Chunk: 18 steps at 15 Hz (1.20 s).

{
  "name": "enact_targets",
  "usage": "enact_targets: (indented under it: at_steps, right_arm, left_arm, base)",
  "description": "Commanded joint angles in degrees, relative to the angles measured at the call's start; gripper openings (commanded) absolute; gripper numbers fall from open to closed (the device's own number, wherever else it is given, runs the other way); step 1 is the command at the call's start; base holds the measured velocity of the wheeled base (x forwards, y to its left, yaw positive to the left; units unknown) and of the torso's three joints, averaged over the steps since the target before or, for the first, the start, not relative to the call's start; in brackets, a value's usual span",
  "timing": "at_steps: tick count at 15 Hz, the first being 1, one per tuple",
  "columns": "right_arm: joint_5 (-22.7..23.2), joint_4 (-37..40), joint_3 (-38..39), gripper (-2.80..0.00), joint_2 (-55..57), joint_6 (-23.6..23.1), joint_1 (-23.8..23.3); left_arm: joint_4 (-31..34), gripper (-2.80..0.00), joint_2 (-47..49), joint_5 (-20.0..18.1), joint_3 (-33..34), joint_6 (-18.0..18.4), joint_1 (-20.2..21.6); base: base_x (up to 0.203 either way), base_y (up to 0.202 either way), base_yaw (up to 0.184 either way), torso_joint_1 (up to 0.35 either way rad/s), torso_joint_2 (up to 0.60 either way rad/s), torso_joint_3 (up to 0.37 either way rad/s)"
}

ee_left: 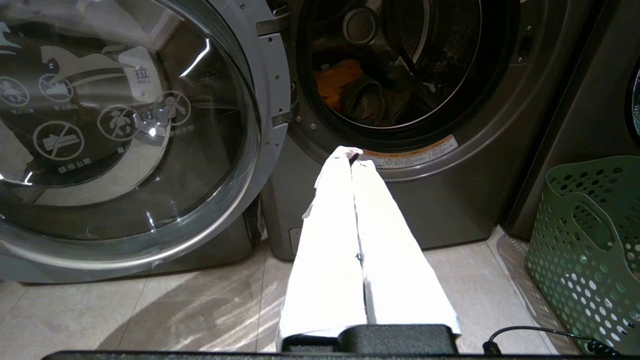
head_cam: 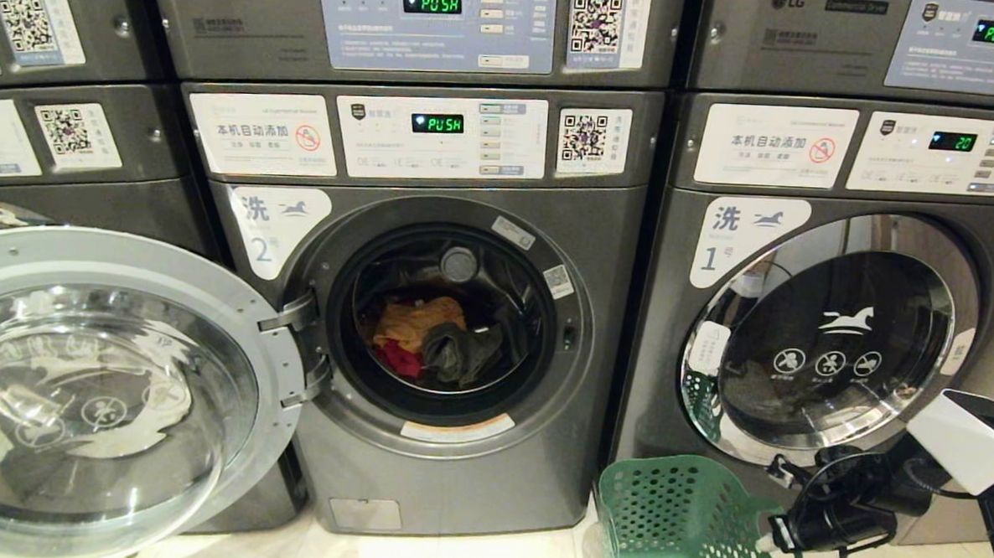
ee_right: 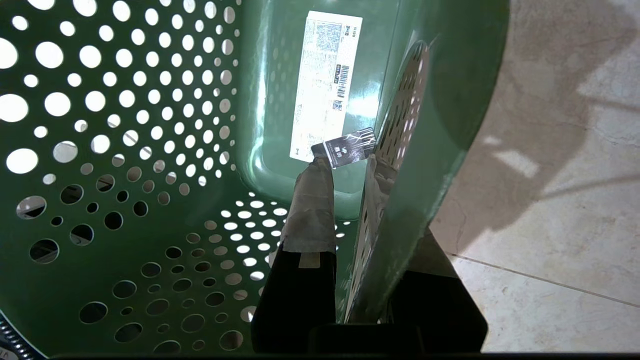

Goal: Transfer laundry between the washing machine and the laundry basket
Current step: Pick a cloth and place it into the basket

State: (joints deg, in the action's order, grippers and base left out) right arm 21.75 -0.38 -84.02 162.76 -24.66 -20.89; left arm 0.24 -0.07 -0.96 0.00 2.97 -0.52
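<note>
Progress: laundry (head_cam: 431, 339) seen unmoved in washing machine drum (head_cam: 453, 327) | right tool (ee_right: 350, 165) clamped on empty green basket (ee_right: 150, 150) wall | left tool (ee_left: 352, 160) shut, empty

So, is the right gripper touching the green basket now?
Touching. The right wrist view shows the right gripper closed over the laundry basket wall, one finger each side.

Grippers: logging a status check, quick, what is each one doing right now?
Left gripper: shut, empty.
Right gripper: shut on the green basket wall.
</note>
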Motion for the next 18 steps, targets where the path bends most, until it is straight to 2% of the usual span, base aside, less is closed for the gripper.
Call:
enact_targets:
  at_steps: [1, 8, 9, 14, 18]
  right_arm:
    - [0.1, -0.2, 0.4, -2.80, -0.6, 0.0, 1.2]
    - [0.0, -0.1, 0.4, -2.80, 1.2, 0.0, 1.9]
    - [0.0, -0.1, 0.4, 0.00, 1.4, 0.1, 2.0]
    - [-0.6, -0.2, 0.8, 0.00, 0.6, 1.4, 2.3]
    - [-6.4, -0.3, 7.2, 0.00, -9.0, 1.0, 1.3]
  left_arm:
    - [0.0, -2.80, 0.1, 0.0, 0.0, 0.0, 0.0]
    - [0.0, -2.80, 0.1, 0.0, 0.0, 0.0, 0.0]
    - [0.0, -2.80, 0.1, 0.0, 0.0, 0.0, 0.0]
    - [0.0, -2.80, 0.1, 0.0, 0.0, 0.0, 0.0]
    - [0.0, -2.80, 0.1, 0.0, 0.0, 0.0, 0.0]
  base:
    - [0.000, 0.000, 0.000, 0.000, 0.00, 0.000]
    - [0.000, 0.000, 0.000, 0.000, 0.00, 0.000]
    - [0.000, 0.000, 0.000, 0.000, 0.00, 0.000]
    - [0.000, 0.000, 0.000, 0.000, 0.00, 0.000]
    - [0.000, 0.000, 0.000, 0.000, 0.00, 0.000]
